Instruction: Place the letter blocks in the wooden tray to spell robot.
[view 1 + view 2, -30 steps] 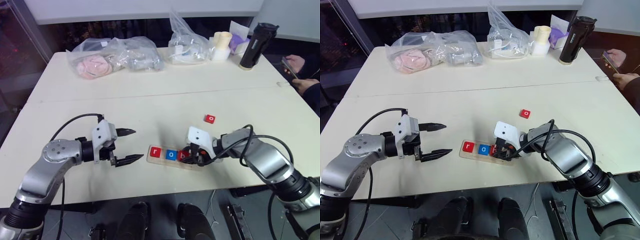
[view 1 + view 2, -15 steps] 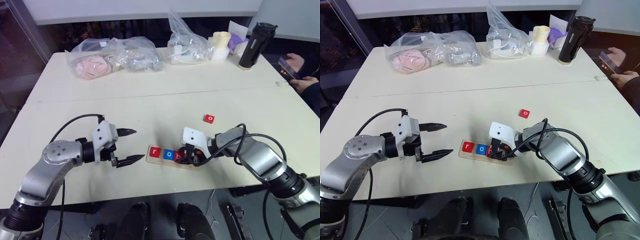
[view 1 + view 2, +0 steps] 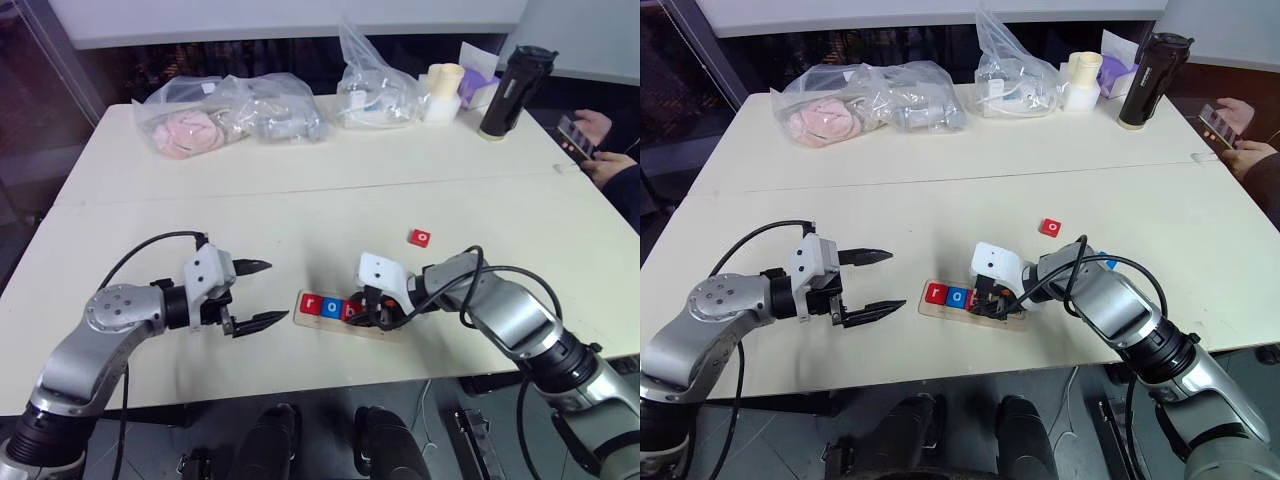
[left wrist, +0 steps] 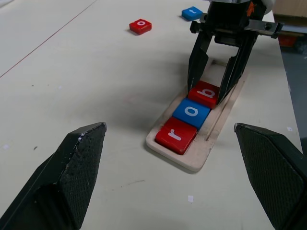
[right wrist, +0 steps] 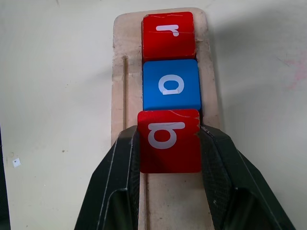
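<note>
Between right gripper (image 5: 169,143) fingers sat red "b" block (image 5: 169,140), pinched at both sides, low in wooden tray (image 4: 225,122) groove. Just beyond fingertips: blue "o" block (image 5: 171,85) touching "b", then red "r" block (image 5: 168,29) at tray's far end. Grip kept low, likely to butt "b" squarely against "o". Left gripper (image 3: 252,294) hung spread wide, empty, near tray's "r" end, apparently on standby. Well behind right gripper on table (image 3: 300,210): loose red "o" block (image 3: 420,237) and blue block (image 4: 192,12), awaiting remaining slots.
</note>
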Available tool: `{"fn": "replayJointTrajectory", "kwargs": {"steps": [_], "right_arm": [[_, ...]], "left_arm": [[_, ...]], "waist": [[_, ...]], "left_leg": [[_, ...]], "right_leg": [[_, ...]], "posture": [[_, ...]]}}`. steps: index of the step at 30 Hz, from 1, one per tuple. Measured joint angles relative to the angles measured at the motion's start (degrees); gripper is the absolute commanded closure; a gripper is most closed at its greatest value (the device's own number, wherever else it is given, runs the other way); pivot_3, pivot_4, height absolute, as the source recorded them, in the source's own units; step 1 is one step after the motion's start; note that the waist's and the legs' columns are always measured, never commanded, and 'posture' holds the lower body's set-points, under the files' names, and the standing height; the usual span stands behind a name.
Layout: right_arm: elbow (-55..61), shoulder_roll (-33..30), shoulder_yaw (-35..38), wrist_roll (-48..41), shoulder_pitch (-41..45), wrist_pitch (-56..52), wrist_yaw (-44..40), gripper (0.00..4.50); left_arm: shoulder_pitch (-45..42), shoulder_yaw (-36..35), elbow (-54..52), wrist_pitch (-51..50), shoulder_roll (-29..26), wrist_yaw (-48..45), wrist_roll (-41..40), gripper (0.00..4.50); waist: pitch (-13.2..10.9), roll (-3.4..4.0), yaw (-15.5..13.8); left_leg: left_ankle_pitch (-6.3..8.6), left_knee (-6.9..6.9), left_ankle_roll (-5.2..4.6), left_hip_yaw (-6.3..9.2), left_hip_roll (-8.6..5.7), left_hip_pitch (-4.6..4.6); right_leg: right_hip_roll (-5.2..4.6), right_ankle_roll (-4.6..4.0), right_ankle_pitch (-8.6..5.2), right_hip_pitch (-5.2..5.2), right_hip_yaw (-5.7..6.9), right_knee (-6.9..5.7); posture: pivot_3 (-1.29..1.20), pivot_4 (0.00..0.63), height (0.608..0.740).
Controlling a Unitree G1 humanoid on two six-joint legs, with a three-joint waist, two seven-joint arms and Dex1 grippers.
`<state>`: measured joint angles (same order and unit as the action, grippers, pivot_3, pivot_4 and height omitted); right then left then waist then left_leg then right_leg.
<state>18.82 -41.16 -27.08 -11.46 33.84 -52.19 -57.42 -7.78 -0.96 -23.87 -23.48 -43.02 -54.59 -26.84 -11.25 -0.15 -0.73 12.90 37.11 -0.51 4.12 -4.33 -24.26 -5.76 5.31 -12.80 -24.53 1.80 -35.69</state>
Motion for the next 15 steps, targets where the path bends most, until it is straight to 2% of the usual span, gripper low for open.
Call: {"fn": "replayJointTrajectory", "kwargs": {"steps": [15], "right_arm": [[1.4,-0.9,0.0,0.0,-0.4,-1.1,-0.2,3.36]], "left_arm": [[-1.2,0.1,0.1,0.0,0.4,-0.4,0.0,0.0]], "waist": [[0.0,0.0,0.0]], "left_leg": [[0.0,0.0,0.0,0.0,0.0,0.0]], "right_leg": [[0.01,0.0,0.0,0.0,0.0,0.0]], "posture": [[0.0,0.15,0.74]]}}
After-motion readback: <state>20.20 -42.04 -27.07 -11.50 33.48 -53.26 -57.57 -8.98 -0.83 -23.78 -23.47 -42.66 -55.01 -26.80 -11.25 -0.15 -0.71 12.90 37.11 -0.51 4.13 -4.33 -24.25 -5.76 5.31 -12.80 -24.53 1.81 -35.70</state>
